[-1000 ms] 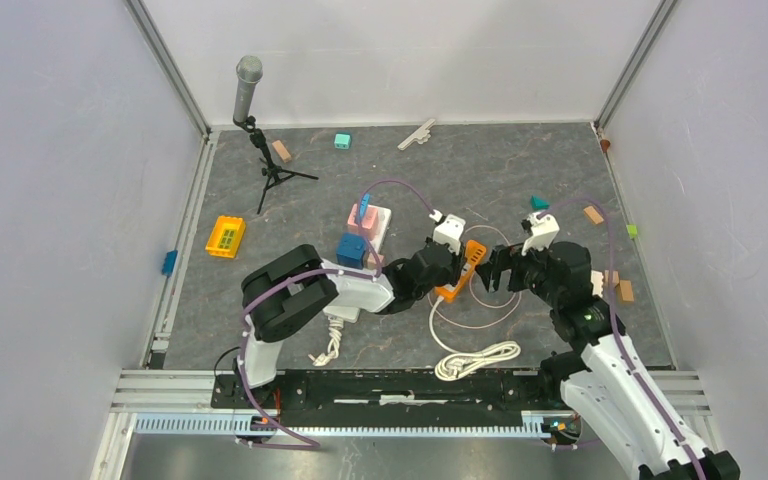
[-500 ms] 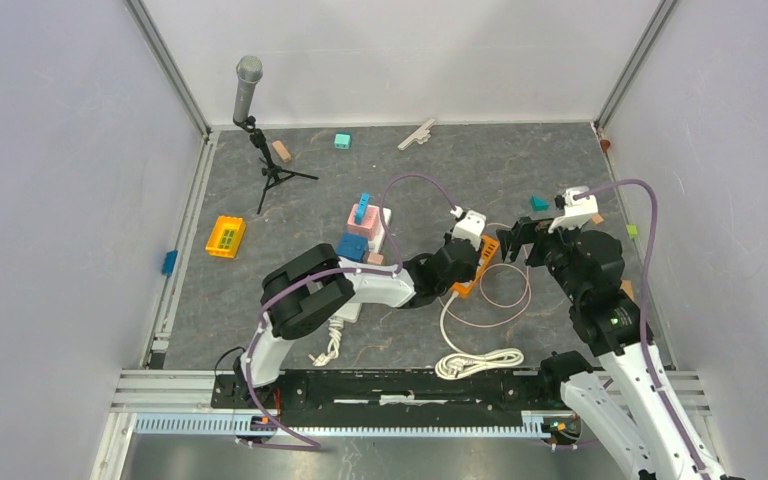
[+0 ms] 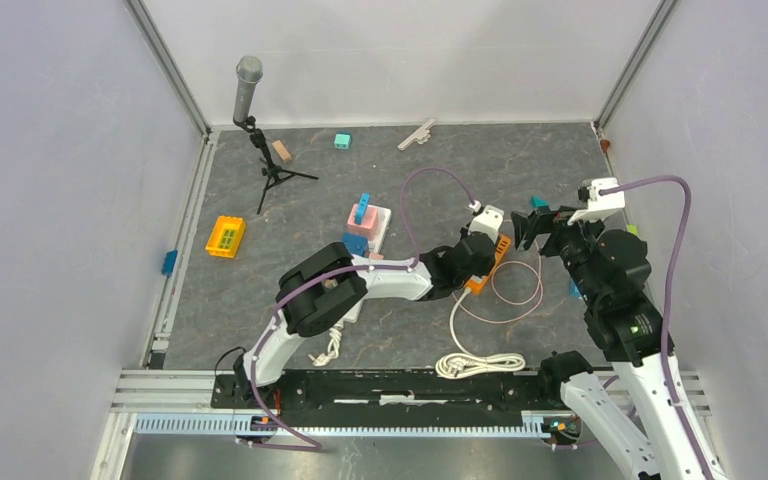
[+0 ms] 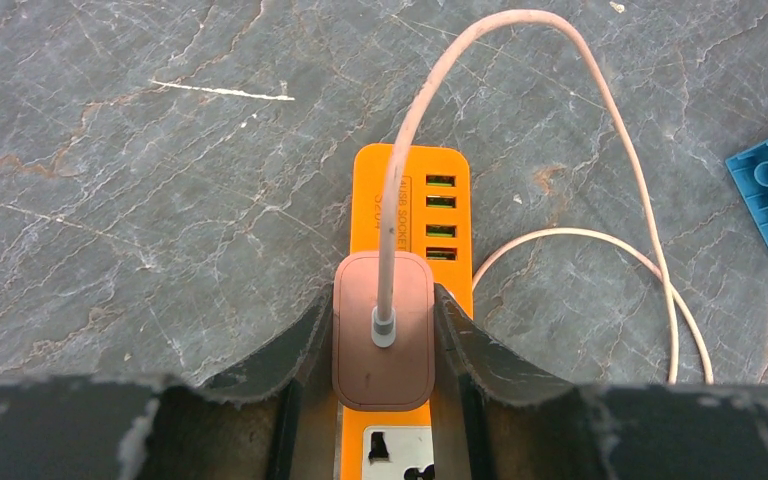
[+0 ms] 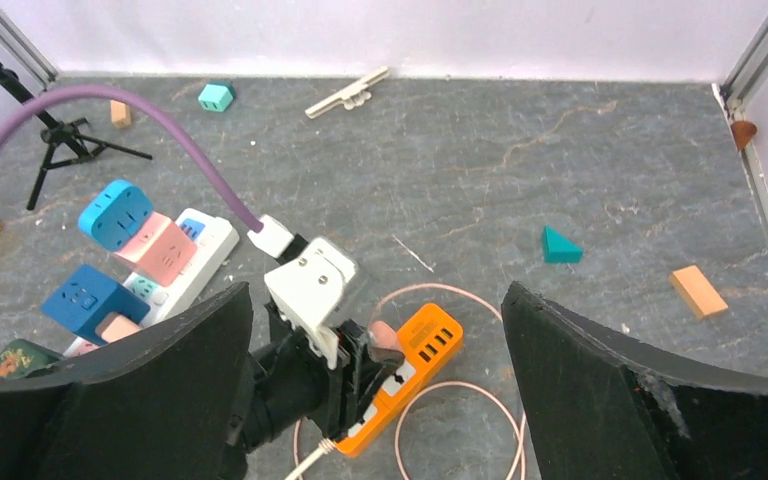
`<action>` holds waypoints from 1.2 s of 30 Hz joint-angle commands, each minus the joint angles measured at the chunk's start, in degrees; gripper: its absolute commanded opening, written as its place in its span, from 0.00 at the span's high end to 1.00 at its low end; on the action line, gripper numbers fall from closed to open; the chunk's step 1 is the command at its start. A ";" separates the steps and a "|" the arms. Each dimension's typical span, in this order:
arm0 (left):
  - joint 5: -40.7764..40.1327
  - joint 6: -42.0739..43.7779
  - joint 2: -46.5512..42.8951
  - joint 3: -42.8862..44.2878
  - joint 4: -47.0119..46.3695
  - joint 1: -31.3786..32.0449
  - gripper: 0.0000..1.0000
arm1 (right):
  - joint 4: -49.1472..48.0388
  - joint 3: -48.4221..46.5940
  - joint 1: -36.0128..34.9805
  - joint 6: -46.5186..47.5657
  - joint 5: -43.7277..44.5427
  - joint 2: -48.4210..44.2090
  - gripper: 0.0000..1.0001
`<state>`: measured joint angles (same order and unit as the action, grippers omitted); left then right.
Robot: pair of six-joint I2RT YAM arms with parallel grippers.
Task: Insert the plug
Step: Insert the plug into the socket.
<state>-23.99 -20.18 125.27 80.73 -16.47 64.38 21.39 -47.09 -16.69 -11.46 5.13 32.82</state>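
- Left gripper clamps the pink plug, which stands on the orange power strip on the desk.
- Right gripper hangs agape high above the desk.

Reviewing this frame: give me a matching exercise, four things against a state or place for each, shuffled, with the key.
Things
1. pink plug adapter
2. orange power strip
3. teal triangular block
4. right gripper

States
A. open, holding nothing
B. shows a row of green ports
C. clamped in the left gripper, above the strip
D. lies apart, touching nothing

Pairs: 1-C, 2-B, 3-D, 4-A
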 commanded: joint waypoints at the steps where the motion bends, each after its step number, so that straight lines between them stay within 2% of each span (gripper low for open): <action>1: 5.43 1.53 11.02 -2.18 26.41 1.51 0.98 | -2.15 -3.55 0.26 0.77 -0.01 0.95 0.02; 13: 5.18 4.94 16.84 2.33 32.37 3.08 0.98 | -1.82 -4.76 0.25 1.26 0.10 1.24 0.02; 22: 8.23 3.51 20.13 1.61 31.22 3.29 0.98 | -2.54 -5.29 0.27 1.50 -0.37 2.47 0.02; 32: 11.91 2.44 26.67 6.50 36.01 3.26 0.98 | -3.00 -5.30 0.26 1.48 -1.17 3.08 0.02; 36: 10.16 2.68 26.31 7.54 37.89 3.11 0.98 | -2.72 -5.67 0.26 1.70 -1.09 3.08 0.02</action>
<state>-25.28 -16.01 136.20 95.98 -11.88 66.13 20.53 -50.06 -16.71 -10.59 4.54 35.88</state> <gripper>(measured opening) 0.383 0.979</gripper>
